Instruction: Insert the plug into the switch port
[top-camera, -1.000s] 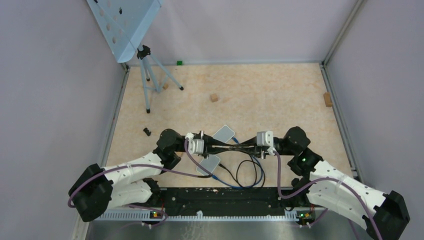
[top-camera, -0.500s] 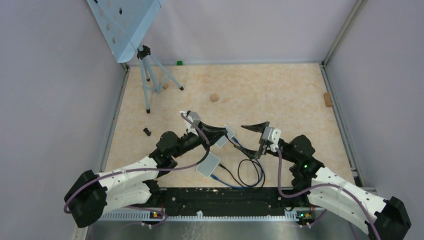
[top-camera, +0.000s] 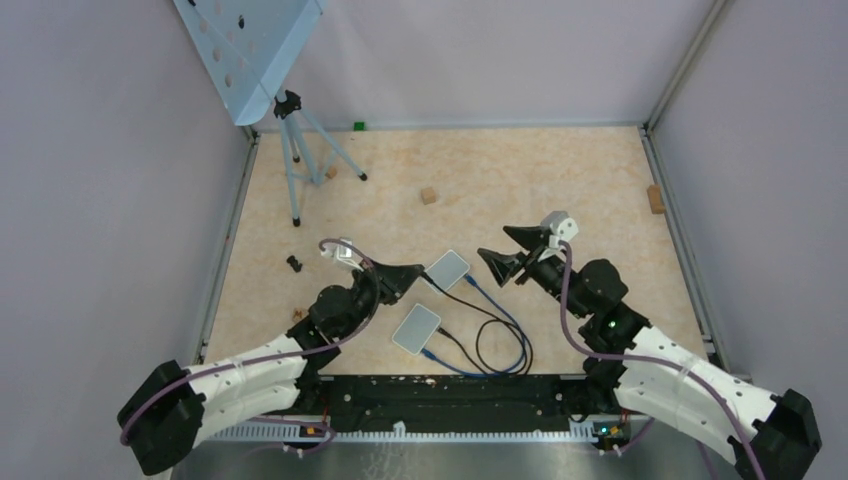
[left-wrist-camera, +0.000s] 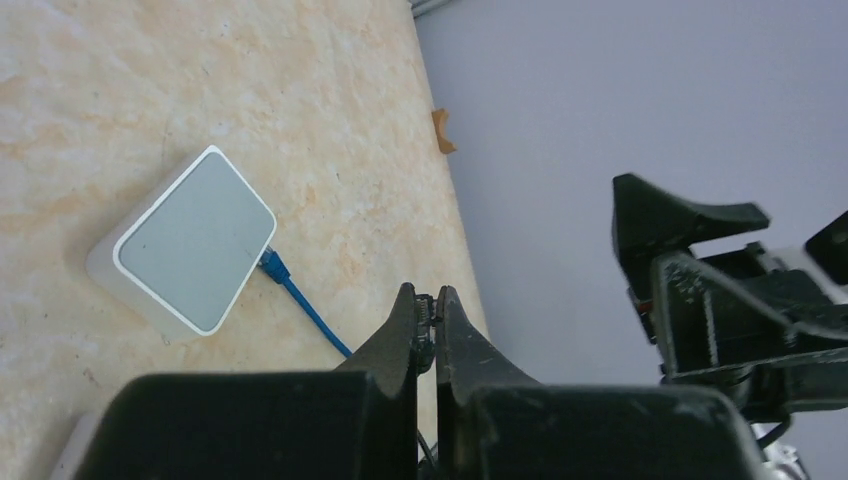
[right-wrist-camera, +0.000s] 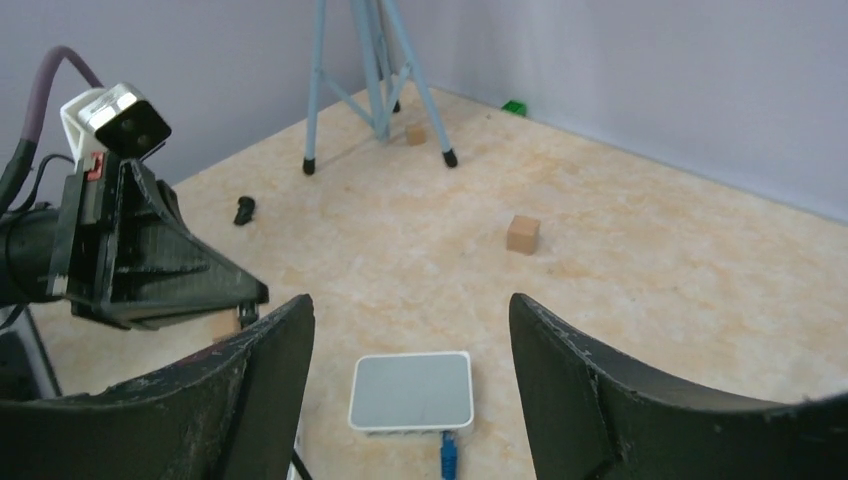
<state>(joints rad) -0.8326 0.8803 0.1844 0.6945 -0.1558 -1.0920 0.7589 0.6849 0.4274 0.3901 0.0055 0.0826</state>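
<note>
Two white switches lie mid-table, one (top-camera: 447, 268) farther back, one (top-camera: 417, 328) nearer the bases. A blue cable (top-camera: 497, 310) links them, its plug (left-wrist-camera: 272, 265) in the far switch (left-wrist-camera: 190, 240). My left gripper (top-camera: 410, 272) is shut on a small black plug (left-wrist-camera: 430, 318) pinched between its fingertips, just left of the far switch, with a black cable (top-camera: 480, 335) trailing from it. My right gripper (top-camera: 505, 252) hangs open and holds nothing, right of that switch (right-wrist-camera: 412, 390). The switch's ports face the near right and are barely visible.
A blue tripod (top-camera: 300, 160) carrying a perforated panel stands at the back left. Small wooden blocks lie at the back centre (top-camera: 428, 195) and by the right wall (top-camera: 655, 198). A small black piece (top-camera: 294, 263) lies to the left. Walls enclose three sides.
The grippers met over the switches a second ago. The left one shut on the plug, the right one opened and let go, and both arms drew apart.
</note>
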